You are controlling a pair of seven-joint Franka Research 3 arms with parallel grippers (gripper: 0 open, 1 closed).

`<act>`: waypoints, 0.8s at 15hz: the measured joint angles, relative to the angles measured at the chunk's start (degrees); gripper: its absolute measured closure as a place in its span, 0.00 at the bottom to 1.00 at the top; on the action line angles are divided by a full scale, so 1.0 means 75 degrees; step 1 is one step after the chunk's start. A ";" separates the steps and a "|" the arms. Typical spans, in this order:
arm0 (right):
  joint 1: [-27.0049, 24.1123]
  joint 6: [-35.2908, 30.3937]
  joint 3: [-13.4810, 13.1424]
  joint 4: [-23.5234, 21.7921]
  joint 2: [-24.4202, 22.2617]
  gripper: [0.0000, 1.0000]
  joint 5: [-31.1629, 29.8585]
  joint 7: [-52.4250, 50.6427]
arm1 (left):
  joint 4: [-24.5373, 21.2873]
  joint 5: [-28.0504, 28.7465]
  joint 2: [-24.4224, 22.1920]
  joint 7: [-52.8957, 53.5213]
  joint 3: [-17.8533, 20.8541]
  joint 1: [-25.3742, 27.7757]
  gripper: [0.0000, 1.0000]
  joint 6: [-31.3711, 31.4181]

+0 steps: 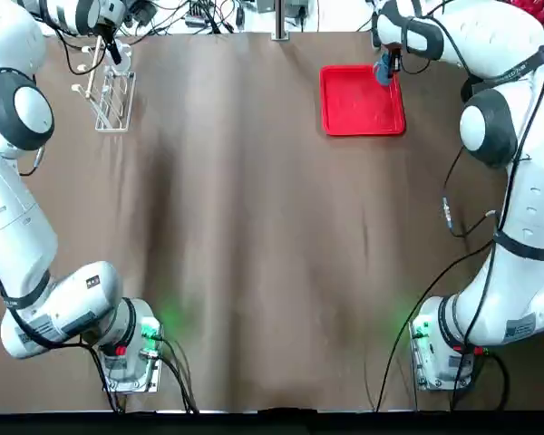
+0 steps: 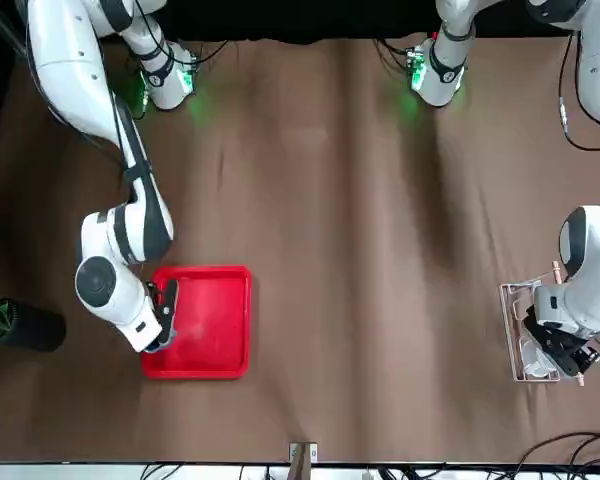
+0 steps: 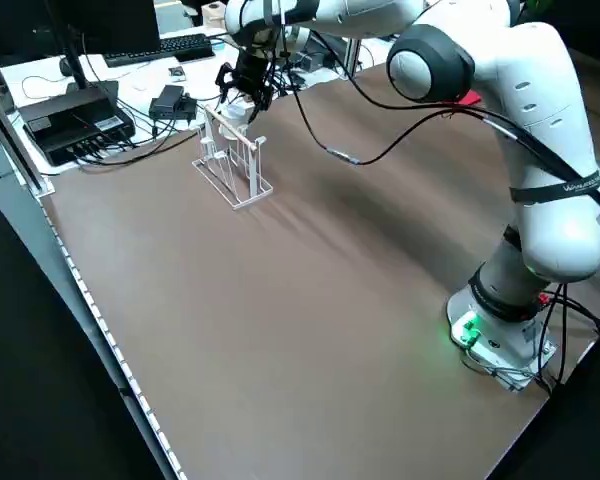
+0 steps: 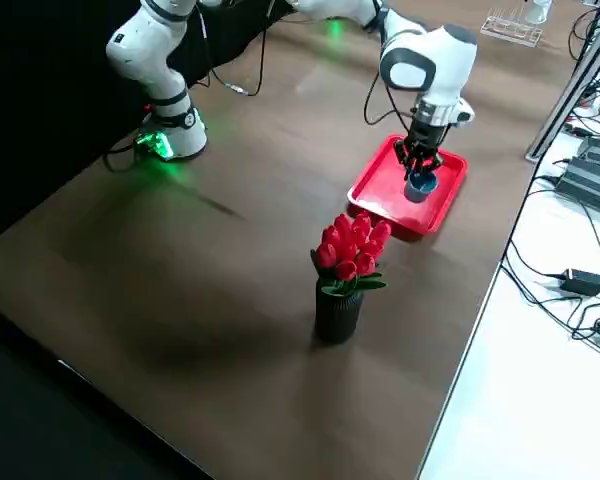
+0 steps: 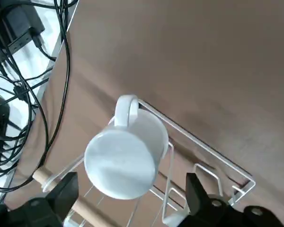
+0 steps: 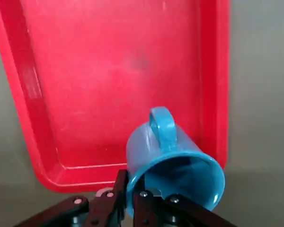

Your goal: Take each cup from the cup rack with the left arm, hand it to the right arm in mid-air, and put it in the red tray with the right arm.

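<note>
Blue mug (image 6: 173, 163) is clamped in the right gripper (image 6: 132, 198) over the red tray's (image 1: 349, 122) two-o'clock corner; placing comes next. At the cup rack (image 1: 113, 104), the left gripper (image 5: 128, 198) spreads wide around the white mug (image 5: 125, 158), empty.

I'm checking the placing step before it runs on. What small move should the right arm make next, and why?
Probably lower a little and open. The right gripper is shut on the blue cup over the red tray, near its far right corner, with bare tray floor beneath. Meanwhile the left gripper stands open around the white cup on the cup rack.
</note>
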 joint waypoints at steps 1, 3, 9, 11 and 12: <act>-0.0036 0.0000 0.0000 -0.0002 0.0069 0.91 -0.0001 -0.0091 | 0.0003 0.0038 0.0012 0.0001 0.0002 -0.0002 0.00 0.0000; -0.0057 0.0001 0.0001 -0.0014 0.0203 0.91 -0.0002 -0.0181 | 0.0004 0.0050 0.0055 0.0007 0.0006 -0.0005 0.00 0.0000; -0.0033 0.0008 0.0025 -0.0133 0.0396 0.91 -0.0003 -0.0189 | 0.0008 0.0052 0.0196 0.0009 0.0020 -0.0009 0.00 0.0272; -0.0018 0.0001 0.0026 -0.0169 0.0396 0.91 -0.0003 -0.0189 | 0.0010 0.0053 0.0223 0.0009 0.0028 -0.0009 0.00 0.0284; -0.0009 -0.0009 0.0027 -0.0177 0.0396 0.91 -0.0003 -0.0189 | 0.0011 0.0053 0.0239 0.0009 0.0029 -0.0009 0.00 0.0290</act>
